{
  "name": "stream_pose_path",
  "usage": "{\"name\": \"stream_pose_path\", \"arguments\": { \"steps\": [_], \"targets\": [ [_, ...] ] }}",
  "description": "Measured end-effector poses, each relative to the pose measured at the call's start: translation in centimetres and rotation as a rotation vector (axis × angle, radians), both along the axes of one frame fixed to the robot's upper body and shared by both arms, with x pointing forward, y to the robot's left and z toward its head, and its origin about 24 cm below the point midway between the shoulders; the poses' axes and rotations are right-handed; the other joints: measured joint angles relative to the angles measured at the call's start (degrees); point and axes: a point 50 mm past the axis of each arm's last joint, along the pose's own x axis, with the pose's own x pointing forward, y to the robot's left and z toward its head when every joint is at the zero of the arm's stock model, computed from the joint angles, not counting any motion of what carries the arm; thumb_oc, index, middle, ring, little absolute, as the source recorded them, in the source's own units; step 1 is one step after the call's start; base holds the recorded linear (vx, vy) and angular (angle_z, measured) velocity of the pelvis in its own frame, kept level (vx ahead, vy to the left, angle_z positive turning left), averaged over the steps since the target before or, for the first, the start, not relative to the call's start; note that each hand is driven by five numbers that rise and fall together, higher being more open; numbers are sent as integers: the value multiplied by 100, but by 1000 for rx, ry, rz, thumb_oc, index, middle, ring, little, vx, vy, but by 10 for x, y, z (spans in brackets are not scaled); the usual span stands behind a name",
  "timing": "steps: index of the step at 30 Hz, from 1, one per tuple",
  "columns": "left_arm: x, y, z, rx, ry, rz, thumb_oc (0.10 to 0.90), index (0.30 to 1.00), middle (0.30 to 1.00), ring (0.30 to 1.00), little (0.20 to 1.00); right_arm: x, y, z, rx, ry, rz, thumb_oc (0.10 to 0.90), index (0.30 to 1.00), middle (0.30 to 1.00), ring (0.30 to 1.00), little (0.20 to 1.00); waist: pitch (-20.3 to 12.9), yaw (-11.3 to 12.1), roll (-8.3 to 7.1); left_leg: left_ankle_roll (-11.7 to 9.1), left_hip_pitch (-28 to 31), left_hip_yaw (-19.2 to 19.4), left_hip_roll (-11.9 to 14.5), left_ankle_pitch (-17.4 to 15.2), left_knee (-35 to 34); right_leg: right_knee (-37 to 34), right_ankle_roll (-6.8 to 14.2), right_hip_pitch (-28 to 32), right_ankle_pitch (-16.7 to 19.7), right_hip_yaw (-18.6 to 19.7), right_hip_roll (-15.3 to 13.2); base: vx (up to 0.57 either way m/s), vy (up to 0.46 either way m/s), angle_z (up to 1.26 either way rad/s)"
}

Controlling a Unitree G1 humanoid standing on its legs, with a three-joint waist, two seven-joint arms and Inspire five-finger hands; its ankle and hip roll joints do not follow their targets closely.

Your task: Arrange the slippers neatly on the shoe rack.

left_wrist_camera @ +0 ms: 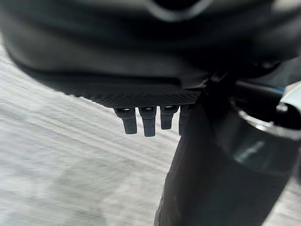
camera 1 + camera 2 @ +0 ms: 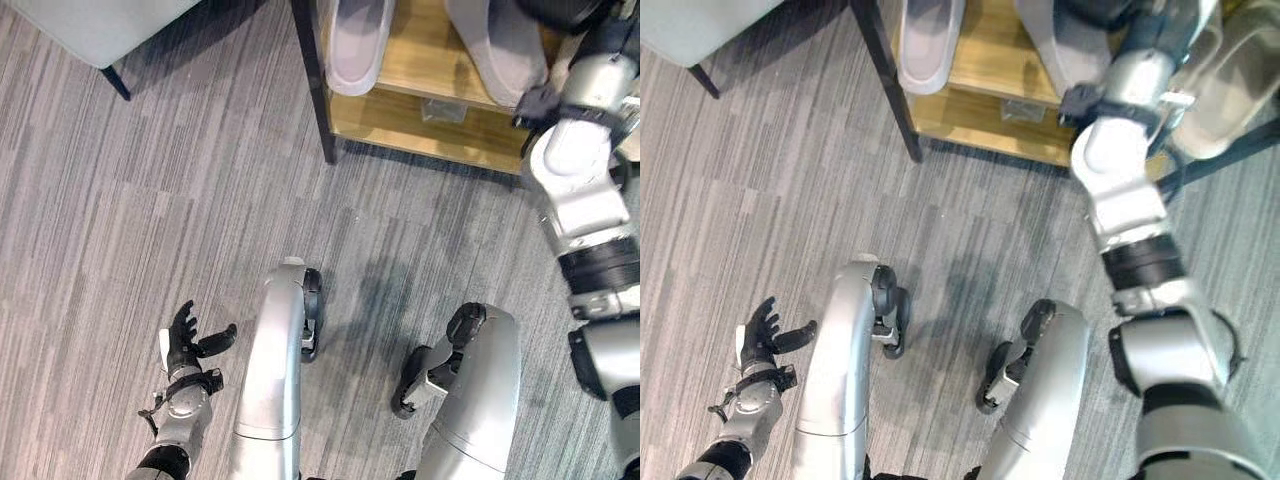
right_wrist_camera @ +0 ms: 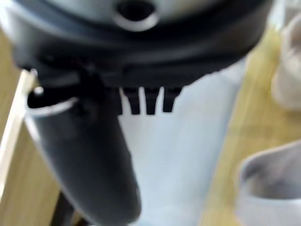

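A wooden shoe rack [image 2: 430, 122] with a black post stands at the far edge of the floor. On its shelf lie a pale lavender slipper [image 2: 355, 45] and a grey slipper [image 2: 495, 55], side by side. My right hand [image 2: 1110, 12] reaches over the grey slipper [image 3: 188, 155]. In the right wrist view its fingers [image 3: 148, 101] look straight above the slipper and its thumb lies alongside. Another pale slipper [image 2: 1230, 80] sits at the rack's right end. Low at my left side, the left hand [image 2: 185, 345] hangs open and holds nothing.
A grey piece of furniture [image 2: 90, 25] on a dark leg [image 2: 115, 82] stands at the far left. Grey wood-grain floor [image 2: 180, 200] stretches between it and the rack. In the right wrist view a second slipper [image 3: 268, 188] lies close beside the grey one.
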Motion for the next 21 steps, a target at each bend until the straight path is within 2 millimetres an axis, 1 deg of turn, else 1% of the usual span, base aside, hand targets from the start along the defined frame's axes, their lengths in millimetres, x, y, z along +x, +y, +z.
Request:
{"name": "stream_pose_path", "arguments": {
  "steps": [1,2,3,4,6,7,9,12,13,15,18,21],
  "targets": [
    [2,0,3,-1,-14,2,800,900,900,900,900,3,1,-4,1,21,-6,800,900,900,900,900,1,-8,2,-47,-4,-7,13,-16,54,51,29,-8,-13,14,8,-19,20,-7],
    [5,0,6,2,-26,5,800,900,900,900,900,6,2,-9,-1,40,-15,800,900,900,900,900,3,-13,6,-49,-8,-22,16,-15,114,112,29,-11,-13,16,13,-11,39,-8],
    [8,-1,9,3,-39,11,800,900,900,900,900,11,3,-17,5,81,-29,800,900,900,900,900,3,5,7,-77,-18,-59,34,-35,236,245,52,-12,-37,36,34,-26,40,-5],
    [12,-2,12,5,-55,15,800,900,900,900,900,13,6,-20,14,98,-25,800,900,900,900,900,22,-8,40,-111,-54,-94,54,-26,324,327,68,-25,-51,27,39,-57,29,-7],
    [12,-2,13,5,-59,23,800,900,900,900,900,19,13,-29,21,135,-13,800,900,900,900,900,60,24,108,-137,-69,-150,97,-69,534,510,61,-26,-83,44,121,-66,-13,-14],
    [10,-6,17,-3,-92,9,800,900,900,900,900,19,13,-32,16,147,-18,800,900,900,900,900,122,7,175,-135,-88,-187,82,-91,646,612,96,13,-107,37,123,-51,-11,-10],
    [4,-12,23,-23,-140,-12,800,900,900,900,900,21,12,-33,16,167,-32,800,900,900,900,900,157,5,211,-144,-155,-191,83,-98,729,700,113,-54,-124,74,131,-39,-1,2],
    [-5,-13,16,-26,-115,-14,800,900,900,900,900,26,8,-44,8,218,-60,800,900,900,900,900,165,46,215,-152,-149,-216,74,-114,833,799,107,-41,-129,84,138,-43,7,-3],
    [-12,-12,11,-25,-94,-5,800,900,900,900,900,29,7,-49,17,245,-72,800,900,900,900,900,212,26,247,-129,-148,-227,75,-128,937,888,107,-18,-129,95,123,-45,2,-4],
    [-18,-11,8,-24,-75,7,800,900,900,900,900,33,6,-58,28,285,-83,800,900,900,900,900,263,6,303,-130,-180,-227,69,-137,1034,971,108,-24,-129,122,124,-49,-6,-3],
    [-19,-10,8,-21,-77,10,800,900,900,900,900,38,1,-71,37,347,-108,800,900,900,900,900,266,21,307,-129,-207,-222,70,-139,1045,996,121,-24,-134,141,101,-50,-5,7],
    [-25,-9,7,-21,-71,10,800,900,900,900,900,40,2,-75,56,372,-98,800,900,900,900,900,268,43,304,-131,-207,-216,57,-138,1039,999,123,-24,-134,144,94,-56,12,3]
  ]
}}
